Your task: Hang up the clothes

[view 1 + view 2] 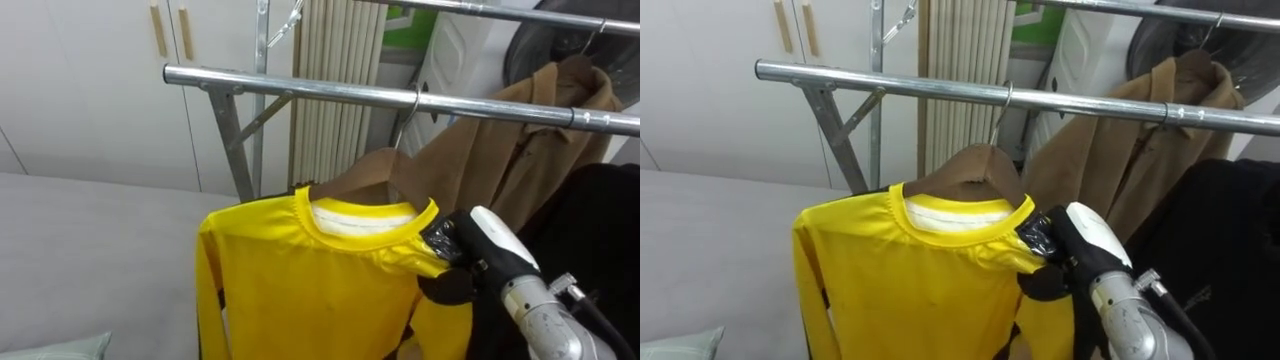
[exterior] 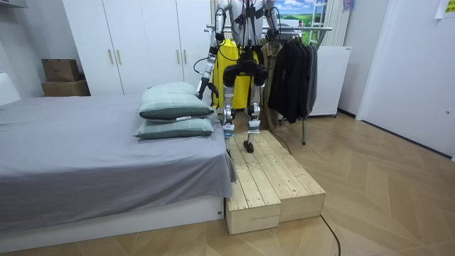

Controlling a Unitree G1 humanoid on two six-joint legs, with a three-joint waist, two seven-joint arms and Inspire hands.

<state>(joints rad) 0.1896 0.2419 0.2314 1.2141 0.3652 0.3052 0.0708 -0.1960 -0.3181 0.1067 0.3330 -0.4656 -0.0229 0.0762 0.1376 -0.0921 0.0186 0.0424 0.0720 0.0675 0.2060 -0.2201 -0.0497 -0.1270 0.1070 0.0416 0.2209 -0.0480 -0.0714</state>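
Yellow shirt (image 1: 320, 290) is seen on a wooden hanger (image 1: 365, 175), w/ the hook (image 1: 413, 108) sat over the near rail (image 1: 300, 88) of the clothes rack, so the garment is judged hung or as good as hung.

Right hand (image 1: 480, 255) is clamped on the shirt's left shoulder at the hanger's end: dark fingers (image 1: 440, 240) above the cloth, thumb below. Left hand (image 2: 202, 87) is seen low by the pillows (image 2: 174, 107) in the room view; it is open.

Key relation: the shirt lies to the left of the right hand, and the hook is up and left of it. The hanger's long axis runs left-right, approx. parallel to the rail. Right hand is far nearer than the left, so letting go is judged its job, w/ withdrawal to the right and near, clear of the cloth.

Re holders, the rack is the only one: further right on the far rail a brown coat (image 1: 520, 160) is hung, w/ a black garment (image 1: 600, 240) at far right, just beside the arm. A snag there is a risk.

The robot is stood on a wooden platform (image 2: 266, 171), between bed (image 2: 85, 149) and rack.
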